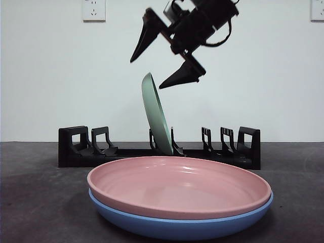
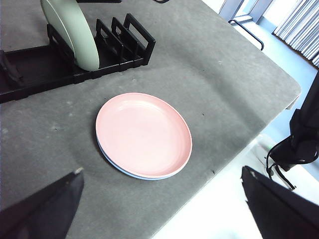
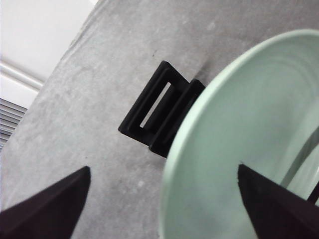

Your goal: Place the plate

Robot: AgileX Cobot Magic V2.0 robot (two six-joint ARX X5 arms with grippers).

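A pink plate lies stacked on a blue plate on the grey table. Two wall sockets are mounted on the white wall, one at 11 o'clock, one at 1 o'clock.

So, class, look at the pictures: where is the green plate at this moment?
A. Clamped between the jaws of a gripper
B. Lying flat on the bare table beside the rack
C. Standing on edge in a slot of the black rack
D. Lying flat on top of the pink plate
C: the green plate stands on its edge, leaning a little, in the black rack, while the open right gripper hangs just above its rim without touching it.
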